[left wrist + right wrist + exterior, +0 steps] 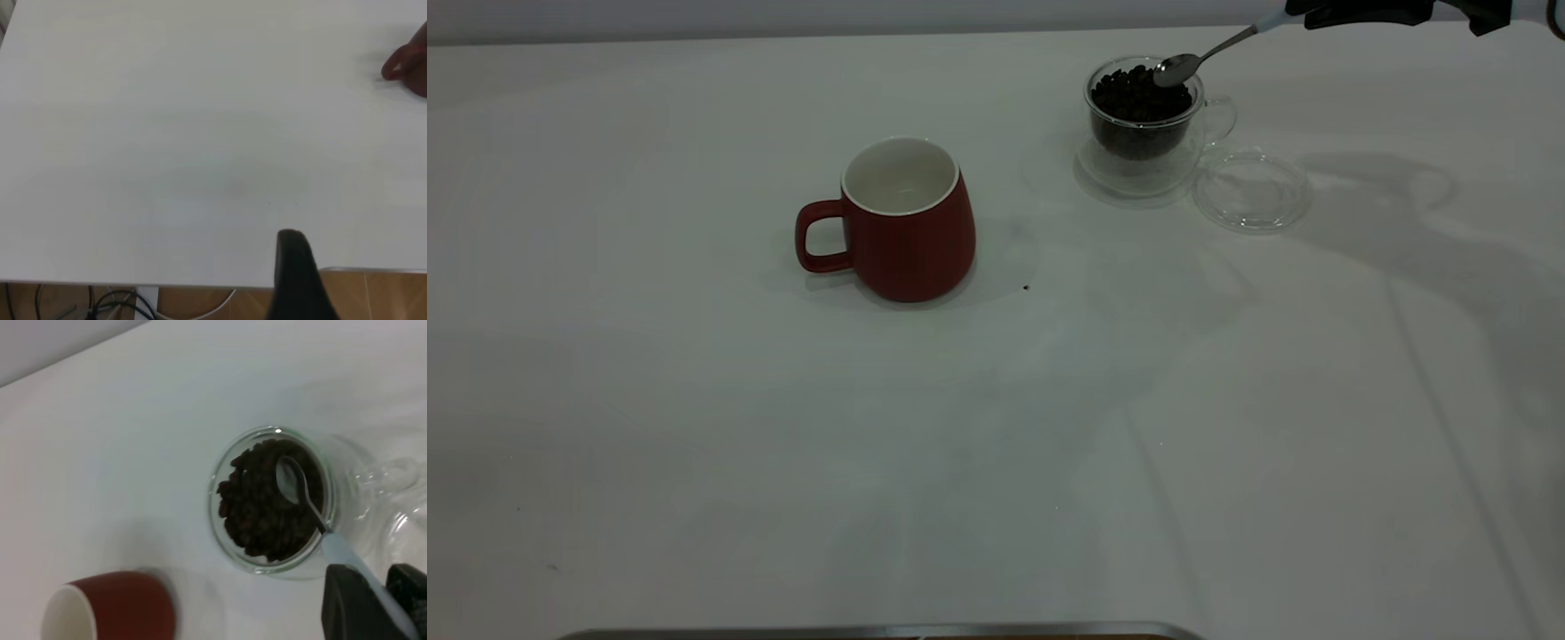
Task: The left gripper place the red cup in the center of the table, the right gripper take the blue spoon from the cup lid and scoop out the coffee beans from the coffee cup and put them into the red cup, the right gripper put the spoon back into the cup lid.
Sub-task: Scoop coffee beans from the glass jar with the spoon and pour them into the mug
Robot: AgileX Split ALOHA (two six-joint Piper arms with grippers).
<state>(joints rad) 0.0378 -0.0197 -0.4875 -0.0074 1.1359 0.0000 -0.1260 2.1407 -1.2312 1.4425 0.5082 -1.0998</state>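
Black right gripper [373,603] clamped on blue spoon [347,560] handle, bowl angled down over coffee beans [267,500] in coffee cup [1143,116], set for scoop. Spoon bowl looks empty. Cup lid [1252,191] just beside cup. Red cup [898,218] mid table [996,444], upright, empty. Left gripper [297,280] parked at table edge, fingers can't tell

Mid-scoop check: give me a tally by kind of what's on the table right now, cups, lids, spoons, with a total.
Cups: 2, the red cup and the glass coffee cup with the coffee beans
Lids: 1, the cup lid, bare
Spoons: 1, the blue spoon, held over the beans by the right pincer
Total: 4
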